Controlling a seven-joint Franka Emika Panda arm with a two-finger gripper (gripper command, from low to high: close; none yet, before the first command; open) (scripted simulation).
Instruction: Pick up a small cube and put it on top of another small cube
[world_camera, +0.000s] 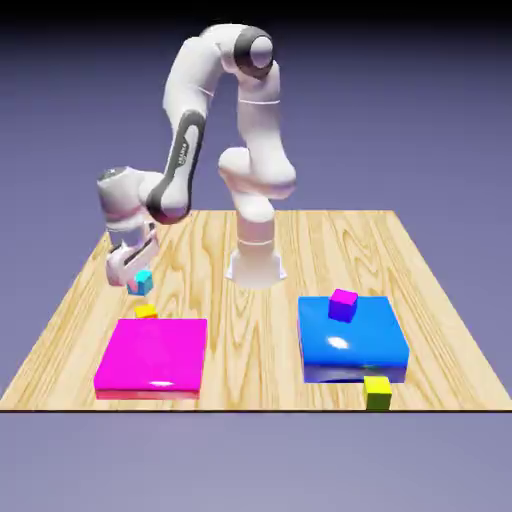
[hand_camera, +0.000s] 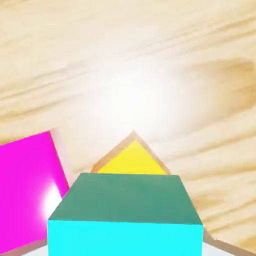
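A tiny cyan cube (world_camera: 144, 281) hangs in the air at the exterior view's left, with my gripper (world_camera: 138, 283) shut on it. Just below it on the wood sits the small cube with a yellow top and orange sides (world_camera: 146, 311), by the far edge of the magenta pad. In the hand view the cyan cube (hand_camera: 125, 217) fills the bottom and hides both fingertips. The yellow-topped cube (hand_camera: 133, 161) peeks out right behind it, partly covered.
A flat magenta pad (world_camera: 152, 355) lies at the exterior view's front left and shows again as the magenta pad (hand_camera: 27, 185) in the hand view. A blue pad (world_camera: 350, 338) carries a purple cube (world_camera: 343, 304). A yellow-green cube (world_camera: 377, 392) sits at the table's front edge.
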